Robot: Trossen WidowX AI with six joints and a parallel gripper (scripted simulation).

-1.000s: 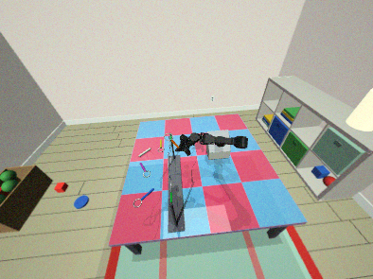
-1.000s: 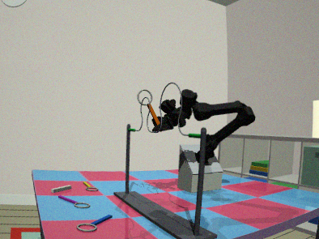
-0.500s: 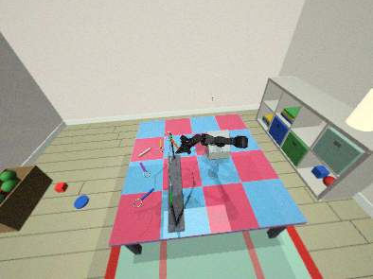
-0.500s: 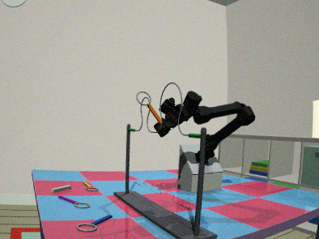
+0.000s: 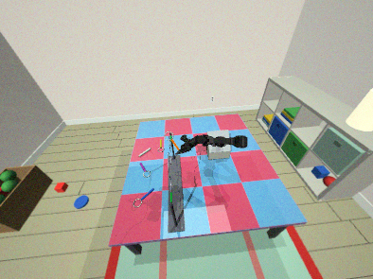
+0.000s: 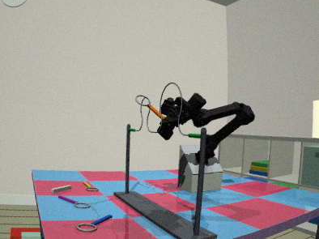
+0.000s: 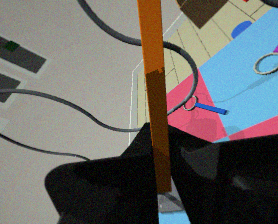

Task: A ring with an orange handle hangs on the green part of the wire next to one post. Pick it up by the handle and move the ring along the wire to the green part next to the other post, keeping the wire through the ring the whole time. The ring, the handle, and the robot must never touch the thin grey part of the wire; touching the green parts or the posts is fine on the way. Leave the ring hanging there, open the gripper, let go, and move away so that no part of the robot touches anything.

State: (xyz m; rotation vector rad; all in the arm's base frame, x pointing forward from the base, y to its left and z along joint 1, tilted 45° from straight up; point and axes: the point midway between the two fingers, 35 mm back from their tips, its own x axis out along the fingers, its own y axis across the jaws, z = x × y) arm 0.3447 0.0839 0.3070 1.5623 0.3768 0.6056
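Observation:
My gripper (image 6: 163, 120) (image 5: 181, 147) (image 7: 153, 127) is shut on the lower end of the orange handle (image 6: 155, 111) (image 5: 174, 144) (image 7: 152, 75). The handle slants up and to the left in the exterior view, with its ring (image 6: 136, 100) around the thin grey wire (image 6: 141, 118) high up near the left post (image 6: 128, 161). That post's green part (image 6: 132, 130) lies below the ring. The wire makes a large loop (image 6: 170, 83) beside my wrist and runs to the other green part (image 6: 194, 135) at the right post (image 6: 200, 185). I cannot tell whether the ring touches the wire.
Spare rings lie on the checkered table, with blue (image 5: 144, 198) (image 6: 95, 221) (image 7: 210, 107), purple (image 5: 143, 169) (image 6: 73, 202) and yellow (image 5: 161, 144) (image 6: 88, 185) handles. A pale bar (image 5: 144, 151) (image 6: 61, 189) lies near them. The dark base plate (image 5: 175, 198) (image 6: 162, 215) carries the posts. The arm's grey base box (image 5: 219, 151) (image 6: 200, 173) stands behind.

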